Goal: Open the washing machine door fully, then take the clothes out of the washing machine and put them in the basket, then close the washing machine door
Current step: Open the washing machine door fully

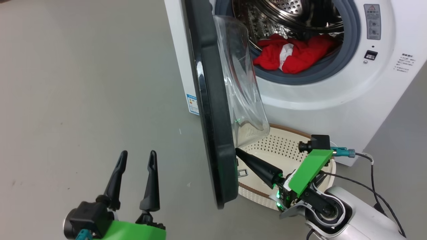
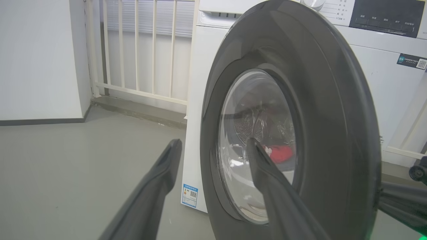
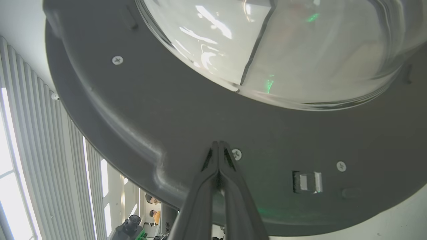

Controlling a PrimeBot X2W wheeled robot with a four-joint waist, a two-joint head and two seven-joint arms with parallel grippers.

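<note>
Two dark fingers of the right gripper (image 1: 238,151), pressed together on nothing, meet the inner face of the washing machine door (image 1: 213,116) near its lower rim. The door stands edge-on, partly swung out. Beyond its outer side the left gripper (image 1: 138,154), fingers spread, hangs over bare floor (image 1: 83,83). Red clothes (image 1: 293,55) lie in the washing machine (image 1: 333,100); the basket (image 1: 283,146) sits below its opening.

The washing machine door (image 1: 213,110) stands ajar before the washing machine (image 1: 333,100), with the clothes (image 1: 293,55) in its drum (image 1: 293,16). The basket (image 1: 283,146) sits on the floor (image 1: 83,83) below the opening, right of the door. The right pincer (image 1: 237,151) is over the basket, against the door; the left pincer (image 1: 138,153) is left of the door, apart.
</note>
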